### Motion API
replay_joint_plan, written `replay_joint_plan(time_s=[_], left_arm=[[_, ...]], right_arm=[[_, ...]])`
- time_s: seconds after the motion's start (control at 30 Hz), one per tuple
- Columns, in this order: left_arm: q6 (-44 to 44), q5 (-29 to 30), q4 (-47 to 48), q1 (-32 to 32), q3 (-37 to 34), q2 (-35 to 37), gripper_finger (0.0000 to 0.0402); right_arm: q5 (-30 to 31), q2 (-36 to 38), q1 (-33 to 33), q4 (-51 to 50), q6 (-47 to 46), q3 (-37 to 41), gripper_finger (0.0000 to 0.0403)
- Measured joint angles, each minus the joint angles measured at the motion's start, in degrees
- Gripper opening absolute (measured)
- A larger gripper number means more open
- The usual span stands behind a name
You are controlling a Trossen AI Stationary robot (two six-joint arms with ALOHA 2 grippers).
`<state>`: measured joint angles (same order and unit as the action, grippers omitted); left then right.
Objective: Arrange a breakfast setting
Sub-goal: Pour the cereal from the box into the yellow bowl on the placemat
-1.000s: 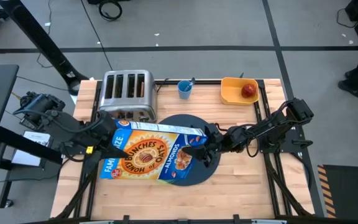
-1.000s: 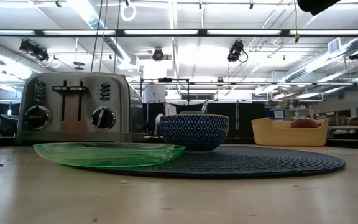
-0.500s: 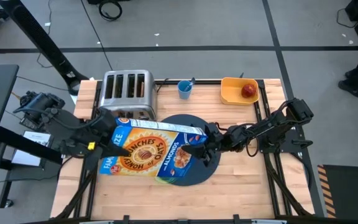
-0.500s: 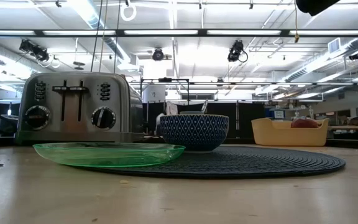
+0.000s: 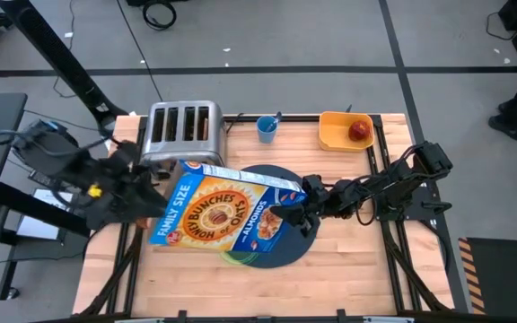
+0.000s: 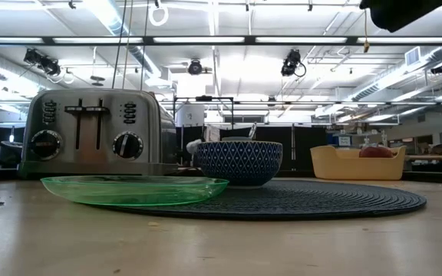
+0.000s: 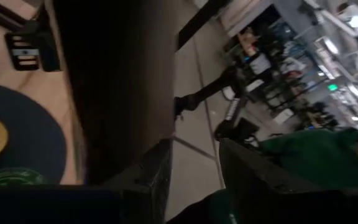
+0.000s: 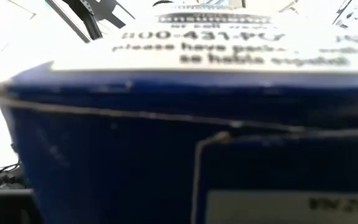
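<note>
Left gripper (image 5: 142, 193) is coming away from the cereal box (image 5: 227, 213): I am seeing its fingers standing apart with nothing between them in the left wrist view, and the arm is pulling back toward the table's left edge, near the toaster (image 5: 183, 135). Right gripper (image 5: 296, 215) is pinching the box's bottom end near the table's middle, so the box is now hanging on that one grip, tilted above the dark-navy mat (image 5: 291, 251). Compared with a second ago, the box's top end is swinging up and inward, and a sliver of the green plate (image 6: 133, 188) is showing under its near edge on the mat's near side. I am reading this as a hand-over, with the pour into the cereal bowl (image 6: 239, 162) coming next; the bowl is sitting on the mat, hidden under the box from above. With one grip only, the box could twist or slip. Red apple (image 5: 359, 131) is waiting in the yellow bin (image 5: 334, 136) at the far right corner, the blue cup (image 5: 267, 127) beside it along the far edge.
</note>
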<state>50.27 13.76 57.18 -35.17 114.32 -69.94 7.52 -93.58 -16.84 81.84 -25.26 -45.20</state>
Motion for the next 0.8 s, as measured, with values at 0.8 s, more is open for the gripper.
replay_joint_plan(time_s=[0.8], left_arm=[[2.2, 22.03, 9.14, -5.2, 0.01, -2.36, 0.0142]], right_arm=[[1.86, 43.65, 0.66, -10.69, 3.23, 31.22, 0.0167]])
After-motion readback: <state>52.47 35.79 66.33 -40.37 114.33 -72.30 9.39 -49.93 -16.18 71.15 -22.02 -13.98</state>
